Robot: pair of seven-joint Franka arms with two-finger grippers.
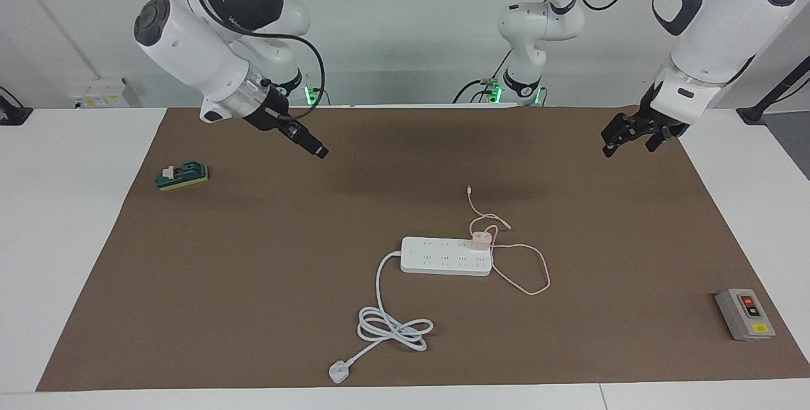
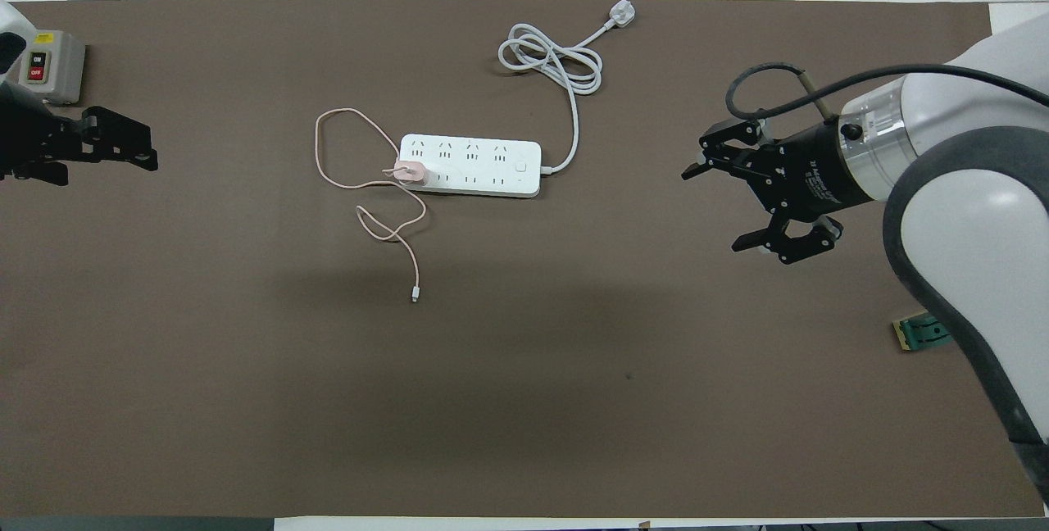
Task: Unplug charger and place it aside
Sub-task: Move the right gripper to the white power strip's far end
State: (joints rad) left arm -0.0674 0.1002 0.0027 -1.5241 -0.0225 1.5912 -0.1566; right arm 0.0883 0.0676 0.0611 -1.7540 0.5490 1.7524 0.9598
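I see the charger (image 1: 480, 240) plugged into the strip (image 1: 446, 256) at its end toward the left arm, mid-mat (image 1: 253, 271). The strip's cord (image 1: 392, 324) coils farther from the robots. The switch box (image 1: 745, 314) lies at the left arm's end, the small board (image 1: 182, 176) at the right arm's.
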